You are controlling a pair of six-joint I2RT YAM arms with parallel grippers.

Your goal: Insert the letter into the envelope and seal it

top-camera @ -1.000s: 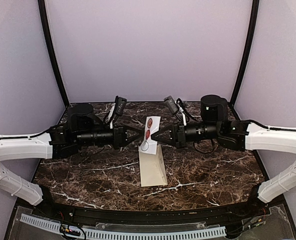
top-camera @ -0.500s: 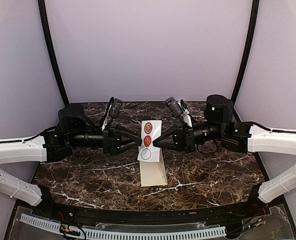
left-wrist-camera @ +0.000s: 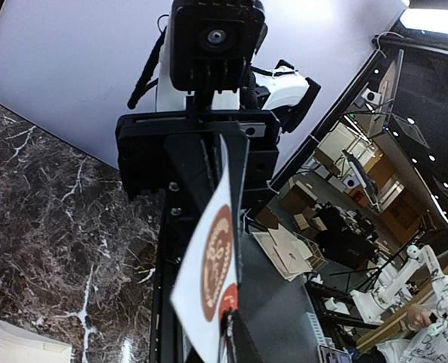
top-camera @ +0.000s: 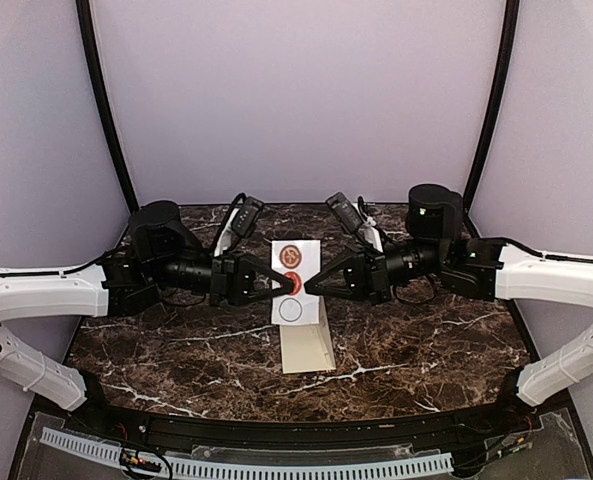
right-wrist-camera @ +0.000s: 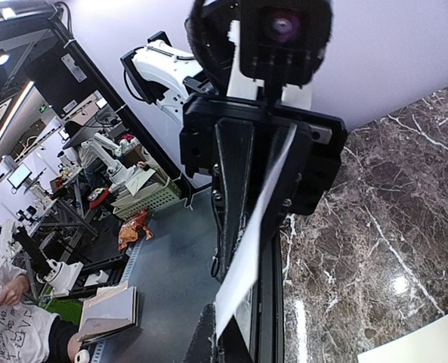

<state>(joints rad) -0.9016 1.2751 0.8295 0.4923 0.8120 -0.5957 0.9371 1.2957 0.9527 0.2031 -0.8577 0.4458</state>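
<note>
1. Envelope (top-camera: 306, 350): cream, lying flat on the marble table (top-camera: 426, 340) at the centre of the overhead frame. It sits just below both grippers and neither touches it.
2. Sticker sheet (top-camera: 298, 268): white, held upright in mid-air over the envelope's far end. It carries two round seals.
3. Left gripper (top-camera: 288, 285): reaches in from frame left, clenched, its tips pinching the sheet at the lower, red seal (top-camera: 295, 281).
4. Right gripper (top-camera: 309, 284): reaches in from frame right, clenched on the sheet's opposite edge, tip to tip with the left gripper.
</note>
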